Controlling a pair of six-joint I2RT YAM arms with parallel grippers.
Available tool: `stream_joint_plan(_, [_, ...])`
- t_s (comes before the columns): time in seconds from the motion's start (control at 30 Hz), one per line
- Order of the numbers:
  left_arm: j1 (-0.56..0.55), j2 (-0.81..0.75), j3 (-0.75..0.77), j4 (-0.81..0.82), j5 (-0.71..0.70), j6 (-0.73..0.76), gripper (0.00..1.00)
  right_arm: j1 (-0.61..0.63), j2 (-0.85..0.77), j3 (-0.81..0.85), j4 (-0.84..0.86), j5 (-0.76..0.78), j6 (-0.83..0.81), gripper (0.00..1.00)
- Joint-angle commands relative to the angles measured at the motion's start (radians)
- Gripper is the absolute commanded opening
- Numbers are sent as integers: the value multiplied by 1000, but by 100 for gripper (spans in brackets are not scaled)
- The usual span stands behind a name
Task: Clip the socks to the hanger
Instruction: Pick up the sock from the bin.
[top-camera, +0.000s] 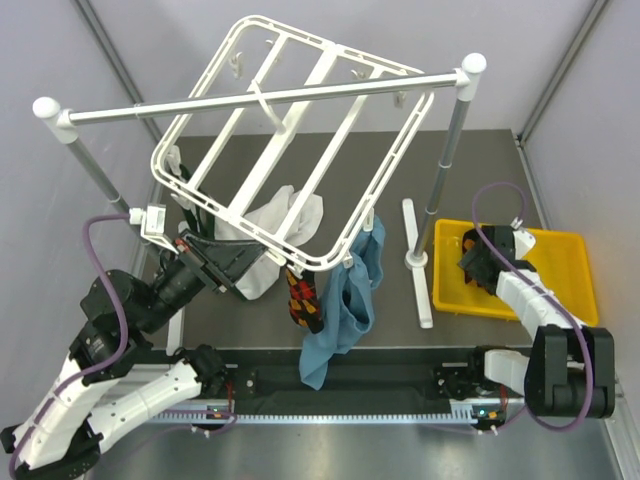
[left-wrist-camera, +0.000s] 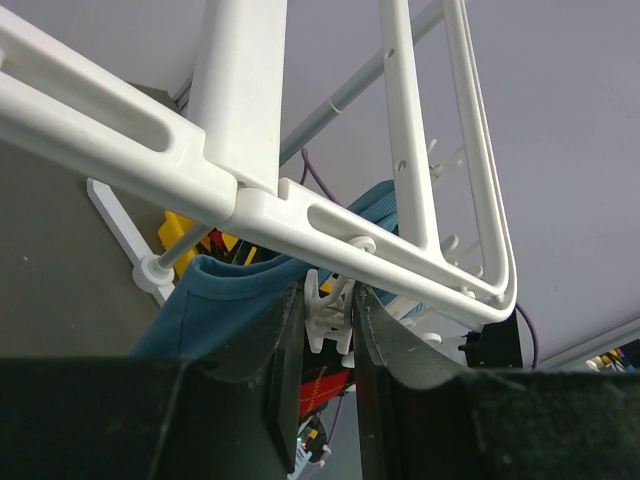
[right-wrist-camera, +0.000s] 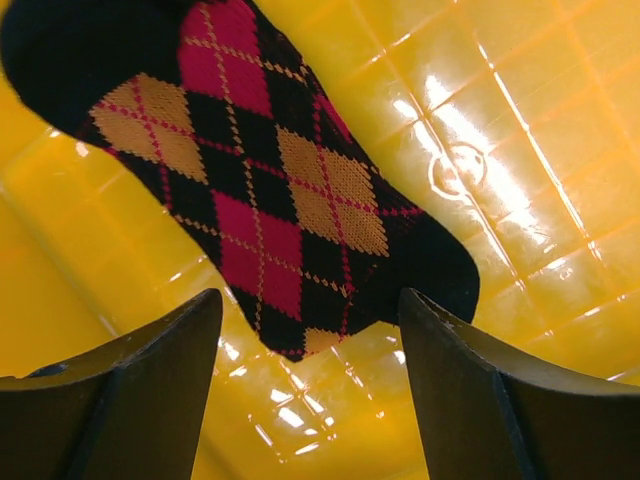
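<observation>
The white hanger (top-camera: 300, 130) hangs tilted from the silver rail. One argyle sock (top-camera: 303, 297) hangs from its near edge, and shows below the fingers in the left wrist view (left-wrist-camera: 326, 385). My left gripper (top-camera: 243, 272) is under the hanger's near-left edge. In the left wrist view it (left-wrist-camera: 328, 300) is shut on a small white clip (left-wrist-camera: 330, 318) that dangles from the hanger frame (left-wrist-camera: 330, 225). The second argyle sock (right-wrist-camera: 260, 190) lies flat in the yellow tray (right-wrist-camera: 520, 150). My right gripper (right-wrist-camera: 310, 310) is open just above the sock's near end, inside the tray (top-camera: 570, 265).
A teal cloth (top-camera: 345, 300) hangs from the hanger's near edge beside the sock, and a white cloth (top-camera: 275, 232) hangs behind it. The silver rail (top-camera: 260, 100) with white ball ends stands on two posts. A white post foot (top-camera: 417, 262) lies left of the tray.
</observation>
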Motion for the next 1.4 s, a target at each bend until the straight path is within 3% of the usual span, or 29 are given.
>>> stream_joint_plan(0.0, [-2,-7,-12,35,27,5,0,-20,28,-5,96,32,30,70])
stream_joint_plan(0.13, [0,-8,-9,32,27,10,0,-31,64,0,114,17,26,51])
stream_joint_plan(0.17, [0,-7,-8,30,27,10,0,-33,65,3,116,3,20,34])
stream_joint_plan(0.33, [0,-8,-9,29,27,11,0,-33,-43,61,42,-29,-23,0])
stream_joint_plan(0.6, [0,-1,-6,29,26,19,0,-33,-359,241,-163,-35,-100,0])
stream_joint_plan(0.83, [0,1,5,24,30,20,0,-33,-409,322,-245,-96,-72,0])
stream_joint_plan(0.97, [-2,-5,14,9,27,22,0,-34,-397,311,-251,-44,-39,0])
stream_joint_plan(1.1, [0,-13,17,1,26,23,0,-54,-334,253,-208,-128,26,0])
stream_joint_plan(1.2, [0,-14,21,-5,27,25,0,-91,-292,193,-147,-103,46,0])
stream_joint_plan(1.37, [0,-22,23,-8,30,25,0,-267,-157,141,-108,-15,-5,23])
